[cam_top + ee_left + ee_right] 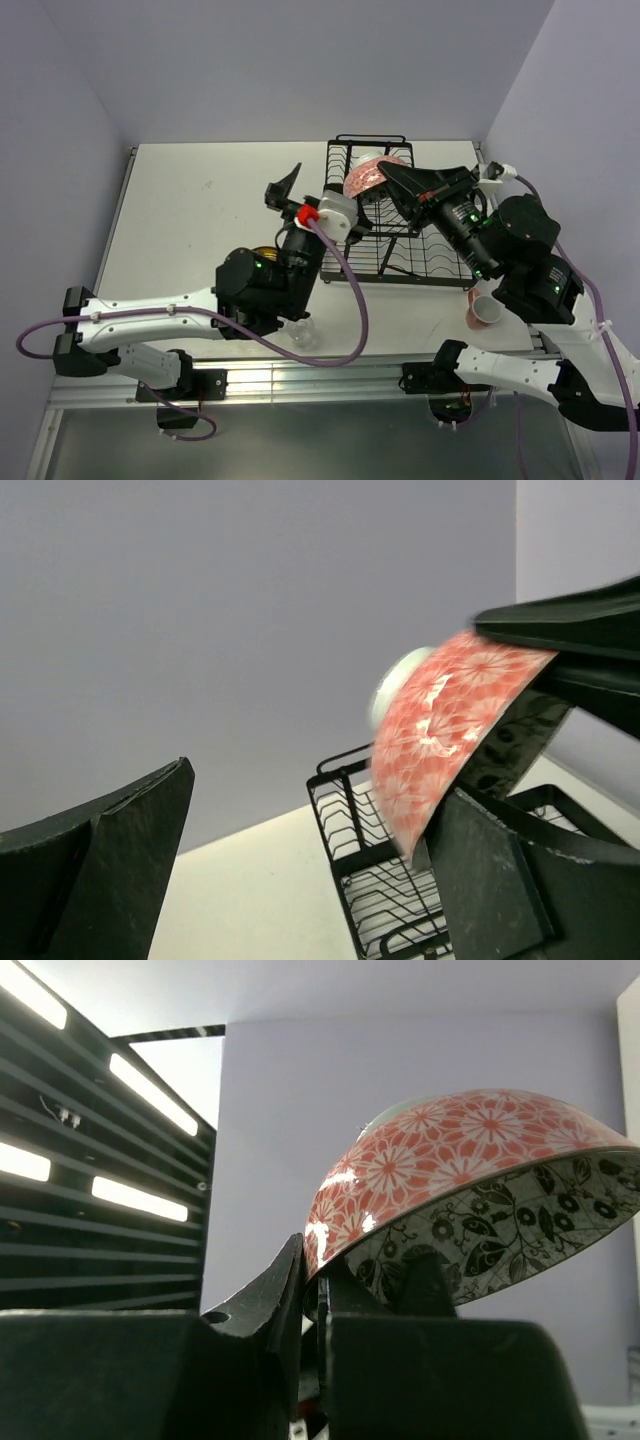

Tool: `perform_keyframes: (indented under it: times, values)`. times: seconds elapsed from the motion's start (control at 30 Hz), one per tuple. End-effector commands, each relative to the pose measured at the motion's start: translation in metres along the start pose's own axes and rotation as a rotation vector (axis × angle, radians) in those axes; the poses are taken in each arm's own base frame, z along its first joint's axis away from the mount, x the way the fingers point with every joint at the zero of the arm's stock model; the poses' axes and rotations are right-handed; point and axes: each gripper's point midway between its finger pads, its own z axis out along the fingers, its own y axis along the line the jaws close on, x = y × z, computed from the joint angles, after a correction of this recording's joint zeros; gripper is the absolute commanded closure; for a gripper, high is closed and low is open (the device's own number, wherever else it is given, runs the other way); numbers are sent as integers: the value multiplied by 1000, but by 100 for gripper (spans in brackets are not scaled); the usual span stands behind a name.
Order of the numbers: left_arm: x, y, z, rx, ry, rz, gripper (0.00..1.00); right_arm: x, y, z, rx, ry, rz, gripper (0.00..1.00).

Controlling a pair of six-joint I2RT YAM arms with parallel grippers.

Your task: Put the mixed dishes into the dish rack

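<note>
My right gripper is shut on the rim of a small bowl, red-flowered outside and black-and-white patterned inside. It holds the bowl tilted above the far end of the black wire dish rack. My left gripper stands open just left of the bowl, with nothing between its fingers. A clear glass tumbler stands near the table's front edge. A sliver of the yellow plate shows under the left arm.
A pink cup stands upright at the table's right front, beside the right arm. Walls close in behind the rack and on both sides of the white table.
</note>
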Motion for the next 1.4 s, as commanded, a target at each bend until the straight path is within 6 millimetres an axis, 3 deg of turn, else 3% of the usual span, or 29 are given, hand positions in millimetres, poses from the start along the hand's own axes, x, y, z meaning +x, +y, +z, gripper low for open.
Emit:
perform_keyframes:
  times: [0.0,0.07,0.27,0.37,0.43,0.47,0.53,0.57,0.63,0.67,0.7,0.77,0.8,0.87,0.93,1.2,1.37]
  values:
    - [-26,56,-10,-106,0,-203,1,-27,41,-22,-154,-101,-78,100]
    - [-30,73,-15,-122,10,-255,1,-38,45,-26,-164,-154,-122,100]
    - [-8,103,-31,-173,132,-337,1,-79,58,-49,-166,-337,-354,100]
    - [10,97,-33,-99,211,-372,3,-101,56,-52,-123,-442,-502,100]
    - [28,88,-32,-10,279,-407,5,-106,44,-44,-56,-456,-603,100]
    - [33,85,-31,17,303,-441,5,-119,41,-42,-29,-506,-640,100]
    - [48,94,-27,46,352,-409,6,-116,31,-30,-14,-445,-689,100]
    - [49,90,-26,89,365,-419,6,-132,29,-27,19,-492,-713,100]
    - [55,103,-21,67,385,-398,5,-136,20,-21,47,-466,-755,100]
    - [56,98,-20,109,392,-387,4,-140,15,-15,65,-457,-771,100]
    - [59,107,-15,85,397,-380,4,-155,12,-14,94,-493,-780,100]
    - [67,109,-12,97,422,-375,4,-159,-7,-2,117,-433,-764,100]
    - [71,118,-9,74,428,-375,4,-175,-13,-1,130,-465,-738,100]
    - [75,123,-9,74,431,-390,4,-179,-34,11,125,-403,-711,100]
    - [84,128,-9,79,443,-392,4,-203,-51,15,138,-422,-687,100]
    - [93,156,-28,32,434,-407,3,-230,-109,48,71,-275,-703,100]
    - [97,160,-37,24,442,-406,3,-265,-145,61,84,-283,-744,100]
